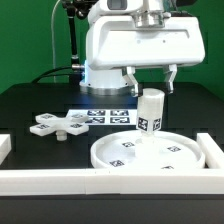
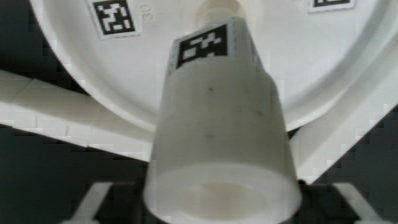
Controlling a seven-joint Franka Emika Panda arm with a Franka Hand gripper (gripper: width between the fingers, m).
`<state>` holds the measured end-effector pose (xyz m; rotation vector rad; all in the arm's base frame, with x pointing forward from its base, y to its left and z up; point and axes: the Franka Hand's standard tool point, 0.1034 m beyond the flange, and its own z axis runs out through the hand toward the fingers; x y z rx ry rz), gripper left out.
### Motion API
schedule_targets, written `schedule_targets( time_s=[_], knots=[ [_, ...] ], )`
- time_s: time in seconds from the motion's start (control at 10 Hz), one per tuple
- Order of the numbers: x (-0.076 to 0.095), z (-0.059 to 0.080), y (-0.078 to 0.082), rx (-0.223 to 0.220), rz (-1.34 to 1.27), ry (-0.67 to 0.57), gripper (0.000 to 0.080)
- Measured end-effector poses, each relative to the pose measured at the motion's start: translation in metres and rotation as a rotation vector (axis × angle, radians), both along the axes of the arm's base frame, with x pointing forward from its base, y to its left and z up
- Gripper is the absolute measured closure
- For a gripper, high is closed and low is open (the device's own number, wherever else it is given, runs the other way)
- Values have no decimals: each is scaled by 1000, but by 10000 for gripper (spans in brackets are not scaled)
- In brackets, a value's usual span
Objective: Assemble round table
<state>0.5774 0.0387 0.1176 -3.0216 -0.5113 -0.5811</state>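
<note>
My gripper [image 1: 151,90] is shut on the upper end of the short white cylindrical leg [image 1: 151,112], which hangs close to upright. The leg's tagged lower end is at the middle of the large rimmed round disc [image 1: 103,156]; I cannot tell whether it touches. The disc lies flat in the front right corner formed by the border bars. In the wrist view the leg [image 2: 214,120] runs from between the fingers of my gripper [image 2: 214,206] down to the disc [image 2: 311,70]. The cross-shaped foot piece [image 1: 55,124] lies on the black table at the exterior view's left, apart from my gripper.
The marker board [image 1: 100,117] lies behind the disc, in front of the robot base. A long white border bar [image 1: 60,178] runs along the front edge and another [image 1: 213,150] along the exterior view's right. The bar [image 2: 71,110] also shows beside the disc.
</note>
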Motion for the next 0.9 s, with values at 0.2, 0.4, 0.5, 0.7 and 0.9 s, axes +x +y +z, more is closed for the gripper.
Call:
schedule_targets(
  time_s=[0.2,0.4,0.5,0.7,0.9],
  knots=[
    [-2,-4,-1,0,-1,7,397],
    [-4,-10,0,0,-1,13,397],
    [-4,-13,0,-1,-2,9,397],
    [-3,-14,0,-3,-3,-7,397],
    [-2,-14,0,-7,-5,-33,397]
  ],
)
